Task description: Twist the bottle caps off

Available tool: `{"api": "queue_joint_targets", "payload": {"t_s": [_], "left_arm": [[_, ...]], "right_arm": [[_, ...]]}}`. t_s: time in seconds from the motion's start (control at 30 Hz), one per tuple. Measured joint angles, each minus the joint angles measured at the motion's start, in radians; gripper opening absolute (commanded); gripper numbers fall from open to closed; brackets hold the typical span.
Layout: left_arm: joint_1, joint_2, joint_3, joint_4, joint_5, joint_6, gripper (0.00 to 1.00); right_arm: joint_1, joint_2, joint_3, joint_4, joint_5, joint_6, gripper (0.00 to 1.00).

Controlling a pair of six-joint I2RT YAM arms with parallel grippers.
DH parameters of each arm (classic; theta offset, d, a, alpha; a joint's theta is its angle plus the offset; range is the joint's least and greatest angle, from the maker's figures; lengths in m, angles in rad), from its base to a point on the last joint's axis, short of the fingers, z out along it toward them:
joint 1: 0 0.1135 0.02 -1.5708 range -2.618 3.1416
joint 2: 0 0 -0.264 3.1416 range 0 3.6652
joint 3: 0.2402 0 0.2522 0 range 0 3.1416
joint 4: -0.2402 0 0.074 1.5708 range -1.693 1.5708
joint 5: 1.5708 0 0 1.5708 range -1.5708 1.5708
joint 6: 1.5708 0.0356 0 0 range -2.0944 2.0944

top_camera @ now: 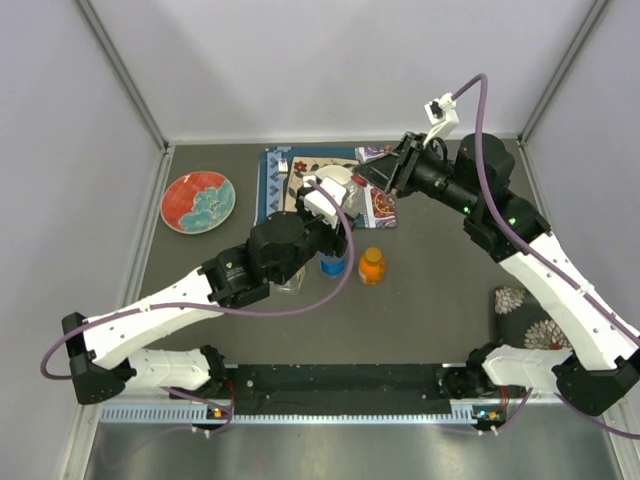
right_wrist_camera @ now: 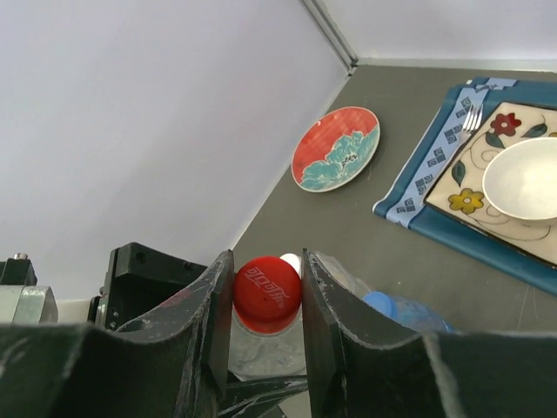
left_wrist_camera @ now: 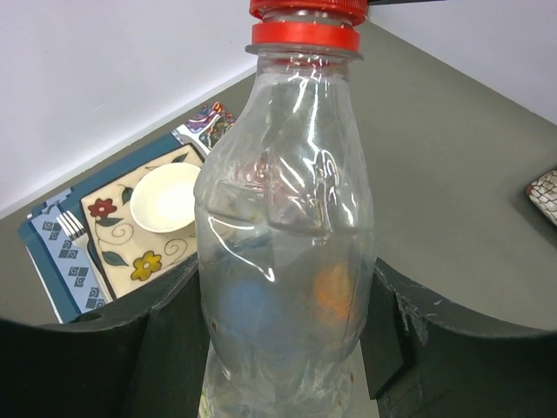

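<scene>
The red cap (right_wrist_camera: 267, 294) sits on top of a slim clear bottle (left_wrist_camera: 287, 261), and the right fingers (right_wrist_camera: 209, 322) are pinching it from both sides, one pad on each edge of its rim. The left fingers (left_wrist_camera: 174, 348) are pressed against the lower body of the bottle and hold it tilted; it looks raised off the counter (top_camera: 440, 290), over the spot where the blue bottle (top_camera: 333, 265) and orange bottle (top_camera: 372, 266) stand. The bottle seems empty, so light, and its thin wall would likely dent or turn in the grip if squeezed unevenly. The cap is small, hard and probably ribbed, which should help against slipping. To my eye the cap is best taken square across its rim, and the bottle low on its waist, where the shape gives some purchase.
</scene>
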Motion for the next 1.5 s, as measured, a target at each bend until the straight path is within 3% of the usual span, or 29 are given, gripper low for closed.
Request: {"api": "queue_joint_targets", "payload": {"t_s": [0.1, 0.23, 0.5, 0.67, 0.8, 0.97, 1.23, 1.5], "left_arm": [[0.005, -0.014, -0.006, -0.009, 0.029, -0.009, 0.28], [0.074, -0.062, -0.027, -0.025, 0.213, -0.053, 0.27], [0.358, -0.121, -0.071, 0.045, 0.95, -0.252, 0.29], [0.438, -0.101, -0.075, 0.151, 1.289, -0.404, 0.3], [0.455, -0.049, -0.092, 0.365, 1.535, -0.592, 0.31], [0.454, 0.012, -0.112, 0.652, 1.692, -0.829, 0.31], [0.452, 0.119, -0.119, 1.127, 1.815, -1.189, 0.31], [0.448, 0.172, -0.117, 1.349, 1.876, -1.333, 0.31]], "right_arm": [[0.0, 0.0, 0.0, 0.002, -0.029, -0.023, 0.0], [-0.002, -0.006, 0.0, 0.011, -0.097, -0.072, 0.0], [-0.008, -0.013, 0.043, 0.014, -0.33, -0.193, 0.0], [-0.011, -0.025, 0.067, 0.023, -0.506, -0.261, 0.0], [-0.012, -0.059, 0.068, 0.034, -0.635, -0.328, 0.0], [-0.012, -0.091, 0.066, 0.048, -0.754, -0.396, 0.0], [-0.012, -0.103, 0.032, 0.174, -0.897, -0.388, 0.0], [-0.011, -0.103, 0.0, 0.251, -1.007, -0.336, 0.0]]}}
